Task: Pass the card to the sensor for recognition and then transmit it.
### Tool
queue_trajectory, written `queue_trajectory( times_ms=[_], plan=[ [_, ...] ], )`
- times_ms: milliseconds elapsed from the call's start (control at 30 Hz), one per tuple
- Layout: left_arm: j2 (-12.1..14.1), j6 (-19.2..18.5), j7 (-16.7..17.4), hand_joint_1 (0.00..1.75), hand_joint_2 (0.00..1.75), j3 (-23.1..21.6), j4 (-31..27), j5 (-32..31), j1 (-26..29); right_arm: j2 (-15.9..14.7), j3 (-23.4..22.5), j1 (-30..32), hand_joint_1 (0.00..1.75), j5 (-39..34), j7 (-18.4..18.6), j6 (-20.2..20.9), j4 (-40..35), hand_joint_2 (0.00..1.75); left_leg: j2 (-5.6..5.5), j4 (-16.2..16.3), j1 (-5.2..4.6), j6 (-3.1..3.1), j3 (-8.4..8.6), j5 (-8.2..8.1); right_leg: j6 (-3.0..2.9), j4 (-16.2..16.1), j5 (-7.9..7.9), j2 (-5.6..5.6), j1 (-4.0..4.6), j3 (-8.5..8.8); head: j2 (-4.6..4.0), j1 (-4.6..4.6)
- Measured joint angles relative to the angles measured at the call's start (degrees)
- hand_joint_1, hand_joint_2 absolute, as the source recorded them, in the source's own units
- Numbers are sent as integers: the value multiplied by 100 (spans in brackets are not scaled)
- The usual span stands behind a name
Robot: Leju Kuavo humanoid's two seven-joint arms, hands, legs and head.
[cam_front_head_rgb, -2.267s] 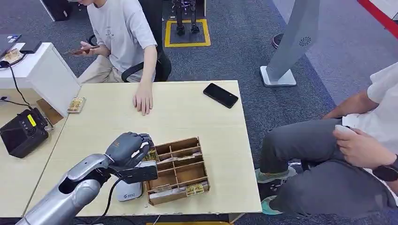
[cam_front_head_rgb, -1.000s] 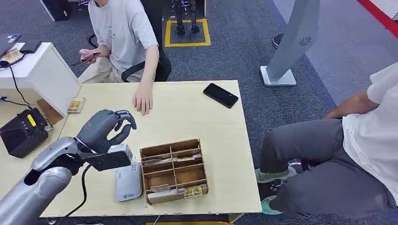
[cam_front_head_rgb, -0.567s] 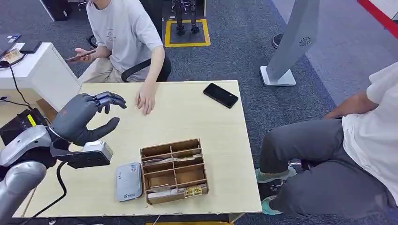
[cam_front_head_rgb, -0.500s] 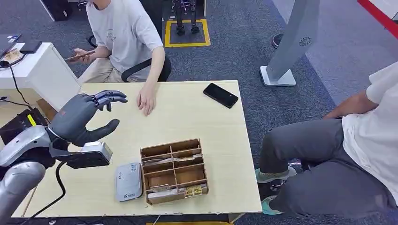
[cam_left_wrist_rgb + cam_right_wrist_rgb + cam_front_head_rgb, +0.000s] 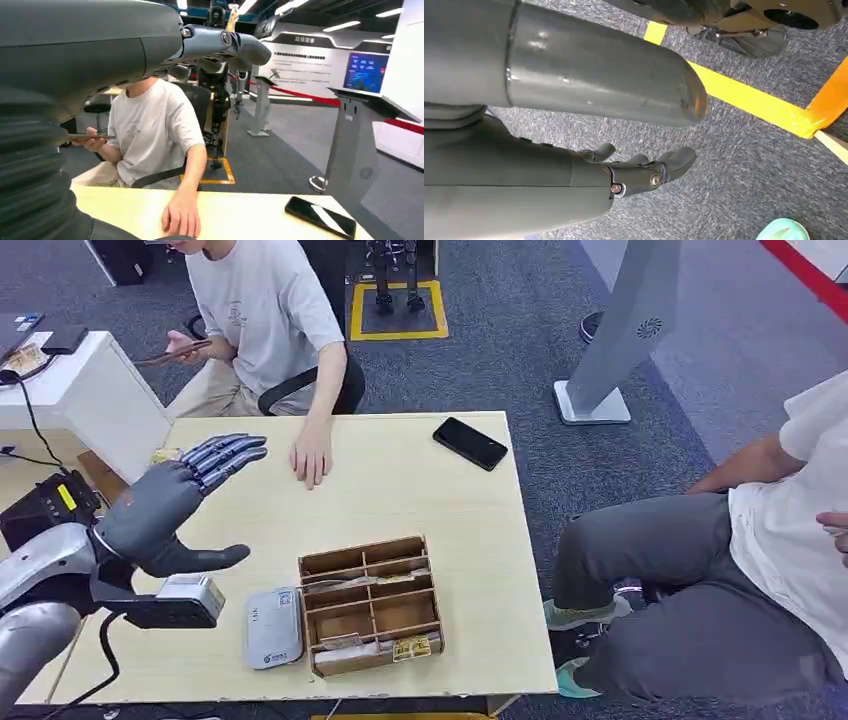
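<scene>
One sensor [image 5: 274, 628] — one divided tray [image 5: 372, 602]

Grey-blue carpet floor [image 5: 520, 330] with a yellow taped square [image 5: 399, 310] beyond the light wooden bench [image 5: 400, 500]. White cabinet [image 5: 90, 400] at the bench's far left corner; black office chair [image 5: 330, 390] behind the bench's far edge. Grey kiosk stand [image 5: 625, 330] on a white base, right of the chair. Red stripe [image 5: 810, 275] along the far right floor. Ceiling strip lights [image 5: 345, 25] and a blue wall display [image 5: 370, 72] in the hall beyond.
</scene>
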Motion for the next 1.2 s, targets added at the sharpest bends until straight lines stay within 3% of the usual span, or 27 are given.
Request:
queue_trajectory(
  times_ms=[267,1200],
  plan=[
    [200,232,-112,0,175,-57,-99,-661,551,-15,-39,55,0,0,-2,-9,0,0,1,0,0,0,-1,0,0,-1,-1,-1,0,-3,0,0],
    [228,201,-11,0,175,-260,-99,-906,601,-37,-39,60,0,0,0,0,0,0,1,1,-1,0,0,0,0,-1,0,-1,0,-3,0,0]
  ],
)
